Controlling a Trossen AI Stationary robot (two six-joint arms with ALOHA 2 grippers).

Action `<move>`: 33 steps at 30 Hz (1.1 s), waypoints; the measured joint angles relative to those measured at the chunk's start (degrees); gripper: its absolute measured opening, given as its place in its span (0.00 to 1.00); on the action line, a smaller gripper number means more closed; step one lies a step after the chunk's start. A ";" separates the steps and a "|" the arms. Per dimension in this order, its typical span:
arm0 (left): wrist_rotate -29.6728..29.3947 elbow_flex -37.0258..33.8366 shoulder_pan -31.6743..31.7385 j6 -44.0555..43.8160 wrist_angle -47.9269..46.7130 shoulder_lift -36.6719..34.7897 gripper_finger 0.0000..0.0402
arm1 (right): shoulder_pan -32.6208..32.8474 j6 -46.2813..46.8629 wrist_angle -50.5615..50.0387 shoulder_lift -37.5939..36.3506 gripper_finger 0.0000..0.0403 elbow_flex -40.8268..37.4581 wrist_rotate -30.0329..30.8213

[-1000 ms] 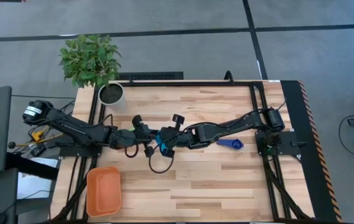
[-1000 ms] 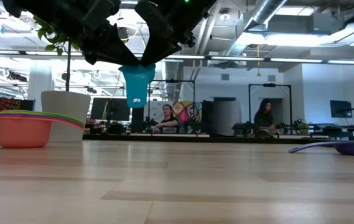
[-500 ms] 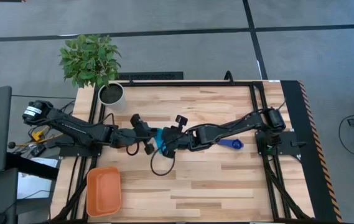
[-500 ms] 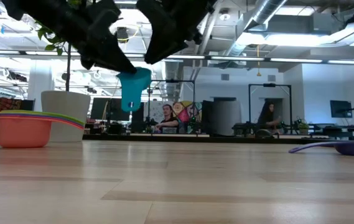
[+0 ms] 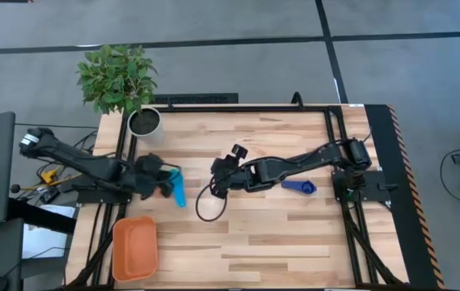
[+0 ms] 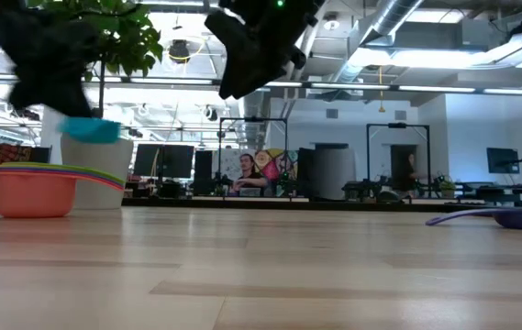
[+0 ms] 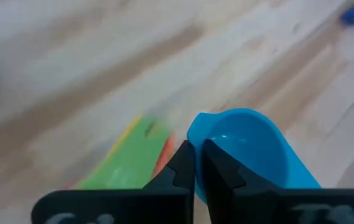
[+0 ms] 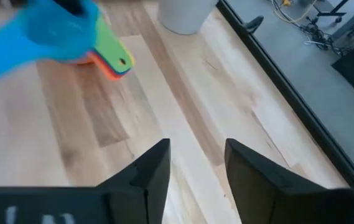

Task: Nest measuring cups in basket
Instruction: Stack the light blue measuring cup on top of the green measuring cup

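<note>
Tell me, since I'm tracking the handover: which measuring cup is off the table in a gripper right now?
The light blue cup, pinched in the shut left gripper. The darker blue cup lies alone on the table, and the rest sit stacked by the basket.

Open wood across the front and right of the surface (image 5: pixel 294 234); the left side is crowded.

The centre band is crossed by both arms, with a black cable loop (image 5: pixel 205 212) lying below the right gripper (image 5: pixel 216 184). The left gripper (image 5: pixel 165 184), holding the light blue cup (image 5: pixel 178 187), is raised just behind the orange basket (image 5: pixel 135 247). The white plant pot (image 5: pixel 144 122) occupies the far-left corner; a dark blue cup (image 5: pixel 300 187) lies under the right arm.
</note>
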 joint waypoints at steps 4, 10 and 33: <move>1.71 0.00 -3.08 -10.91 -14.16 -6.67 0.00 | -0.91 0.00 0.15 0.02 0.46 -0.01 0.05; 1.34 0.00 -3.99 -17.48 -26.26 -11.00 0.00 | -1.61 0.00 0.20 0.08 0.46 -0.08 0.08; 4.20 0.04 -4.02 -17.20 -28.28 -1.99 0.14 | -0.96 0.40 -0.15 0.13 0.49 -0.11 -0.12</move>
